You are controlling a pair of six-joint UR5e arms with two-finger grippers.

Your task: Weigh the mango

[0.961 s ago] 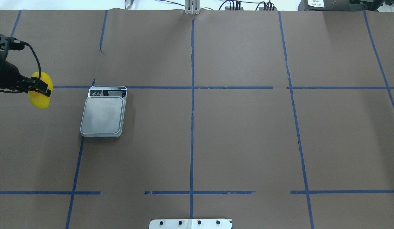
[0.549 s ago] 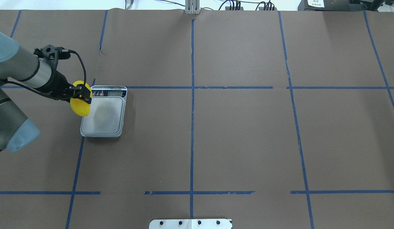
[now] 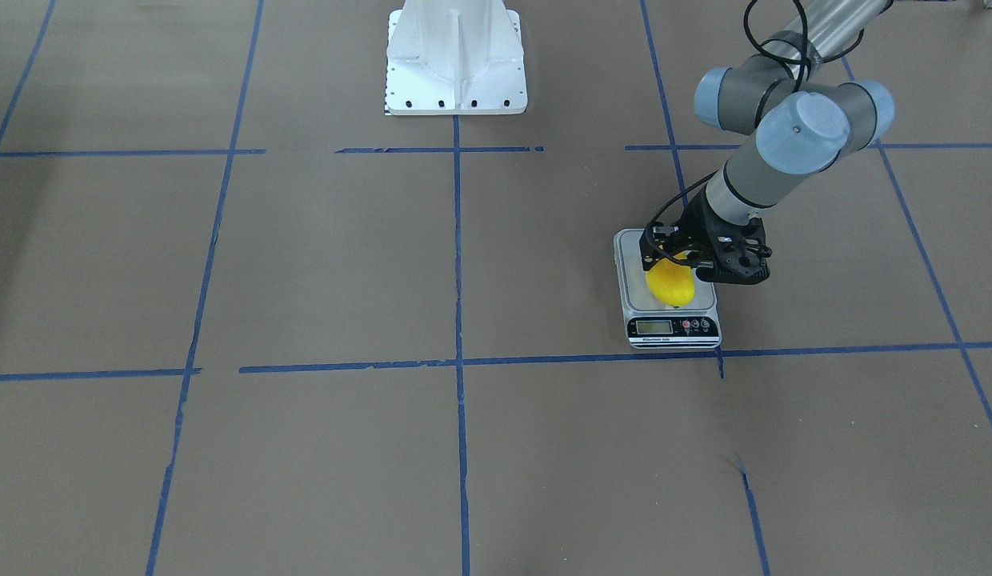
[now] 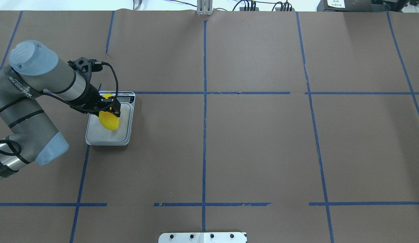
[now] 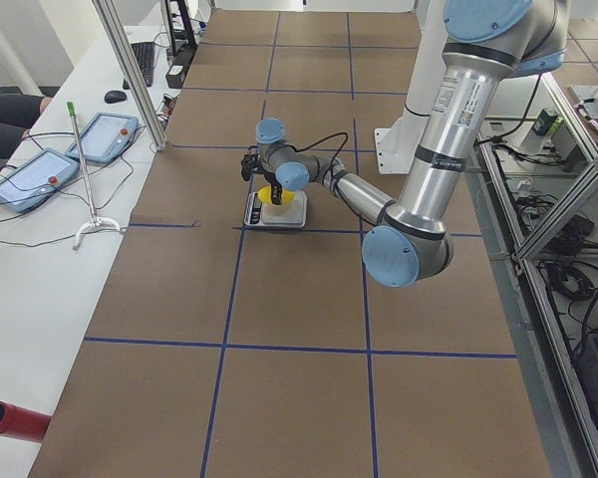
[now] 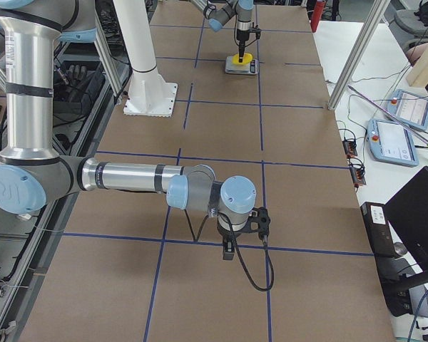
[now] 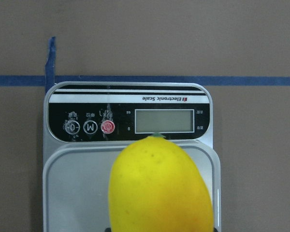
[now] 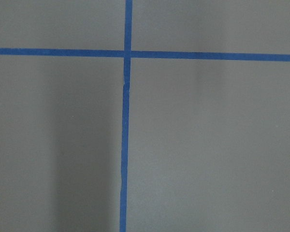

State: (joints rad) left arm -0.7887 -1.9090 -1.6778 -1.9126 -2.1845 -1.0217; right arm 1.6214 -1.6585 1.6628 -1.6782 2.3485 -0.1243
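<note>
The mango (image 4: pixel 109 121) is bright yellow and oval. My left gripper (image 4: pixel 111 111) is shut on its upper end and holds it over the steel platform of the scale (image 4: pixel 108 137). In the front view the mango (image 3: pixel 672 286) hangs over the scale (image 3: pixel 674 326) under the gripper (image 3: pixel 682 260). In the left wrist view the mango (image 7: pixel 159 188) fills the lower middle, in front of the scale's display (image 7: pixel 164 121). I cannot tell whether it touches the platform. My right gripper (image 6: pixel 244 226) shows only in the exterior right view, low over bare table; I cannot tell if it is open.
Brown paper with blue tape lines (image 4: pixel 204 101) covers the table. The robot's white base (image 3: pixel 456 60) stands at the middle of the robot's side. Operator tablets (image 5: pixel 40 169) lie on a side bench beyond the table's far edge.
My left arm has carried the mango to the right, from left of the scale to over the scale's platform. The scale has not moved.
</note>
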